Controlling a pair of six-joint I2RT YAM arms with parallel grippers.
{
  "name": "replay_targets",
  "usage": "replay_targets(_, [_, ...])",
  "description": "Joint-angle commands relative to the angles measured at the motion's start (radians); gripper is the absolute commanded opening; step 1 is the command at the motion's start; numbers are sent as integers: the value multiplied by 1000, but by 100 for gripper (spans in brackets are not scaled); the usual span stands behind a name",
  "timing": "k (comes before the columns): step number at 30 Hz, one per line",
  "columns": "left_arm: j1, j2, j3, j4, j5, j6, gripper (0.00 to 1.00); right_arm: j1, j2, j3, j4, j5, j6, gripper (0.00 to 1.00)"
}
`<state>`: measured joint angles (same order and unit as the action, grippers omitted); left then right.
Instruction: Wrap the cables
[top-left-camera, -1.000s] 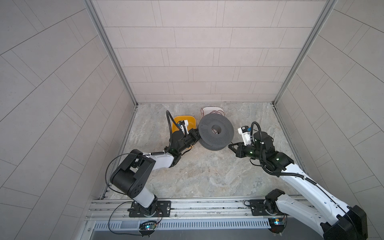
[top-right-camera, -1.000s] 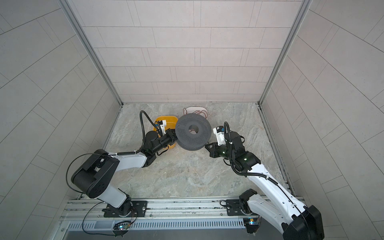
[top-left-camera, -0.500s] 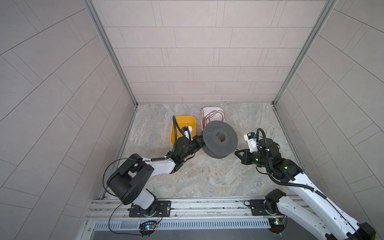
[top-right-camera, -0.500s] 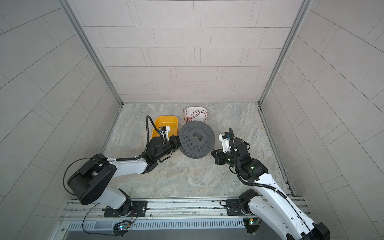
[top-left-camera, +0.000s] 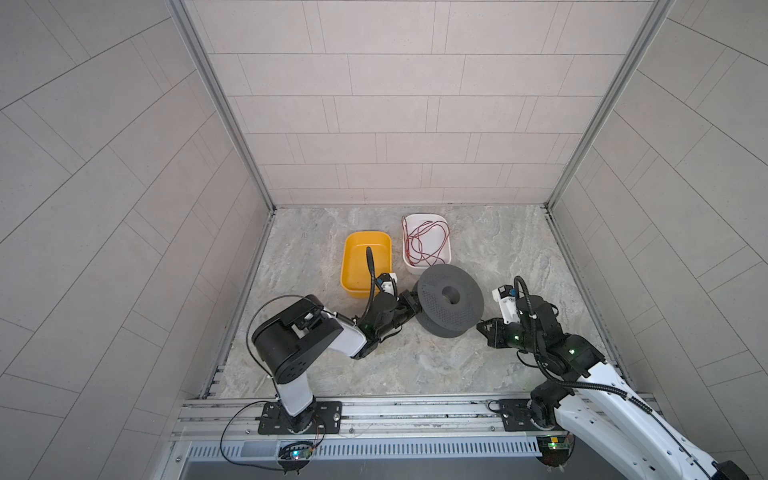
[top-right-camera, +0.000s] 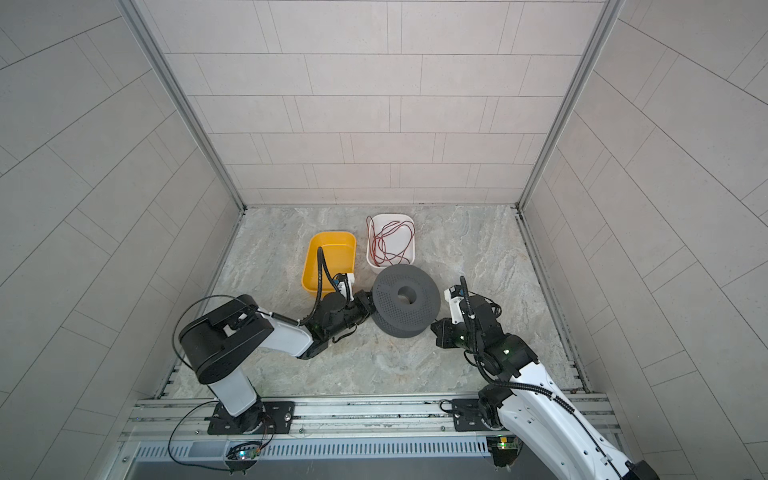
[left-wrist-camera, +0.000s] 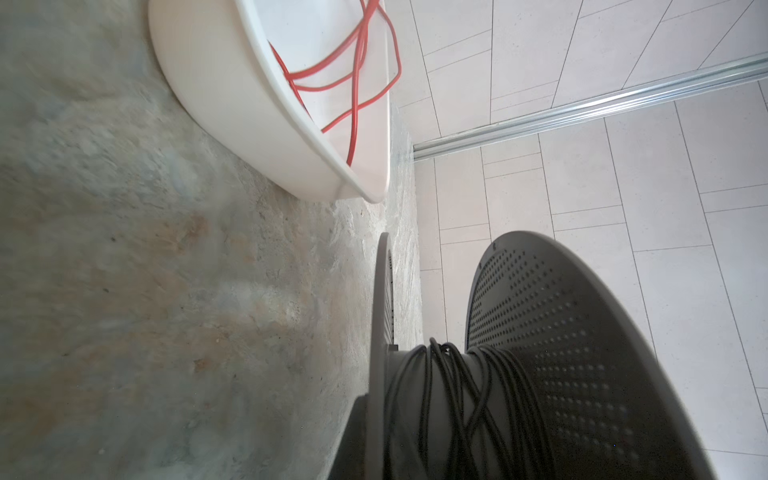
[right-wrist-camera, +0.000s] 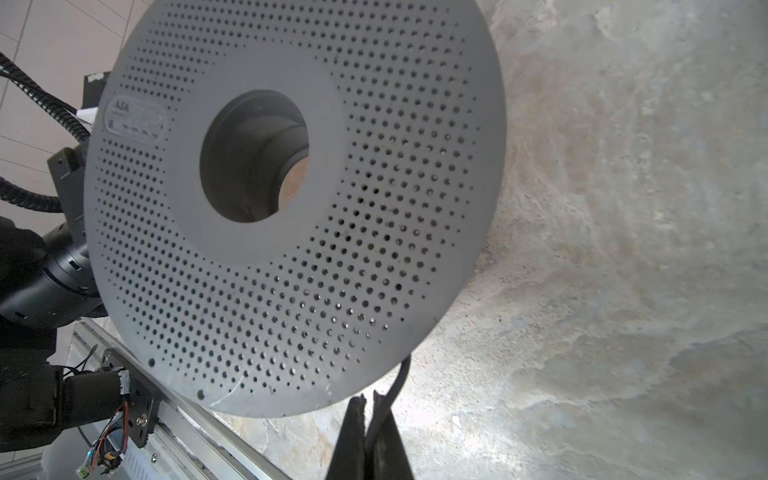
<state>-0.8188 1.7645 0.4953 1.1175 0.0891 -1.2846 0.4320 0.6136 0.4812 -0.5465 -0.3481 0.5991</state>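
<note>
Cables (left-wrist-camera: 453, 399) on spool (left-wrist-camera: 582, 353) core, hidden from above; end in right pincer (right-wrist-camera: 369, 402).

Pale tiled walls (top-left-camera: 395, 124), marbled floor (top-left-camera: 457, 365)

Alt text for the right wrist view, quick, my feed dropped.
The right pincer, shut, pinches a thin dark cable that leads behind the rim of a grey perforated spool filling most of the view; marbled table lies behind it.
</note>
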Motion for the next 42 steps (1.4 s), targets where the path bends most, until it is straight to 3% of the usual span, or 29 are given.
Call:
replay_targets(1, [-26, 42, -3, 102, -112, 40, 0, 5, -42, 9, 13, 13, -14, 0])
replay_targets(8, [-52, 182, 24, 150, -178, 12, 0, 5, -48, -35, 35, 17, -9, 0])
replay_targets(28, [-43, 414, 179, 182, -189, -48, 3, 4, 34, -136, 209, 91, 21, 0])
replay_targets(42, [-40, 419, 235, 5, -162, -62, 25, 1, 112, -148, 300, 108, 30, 0])
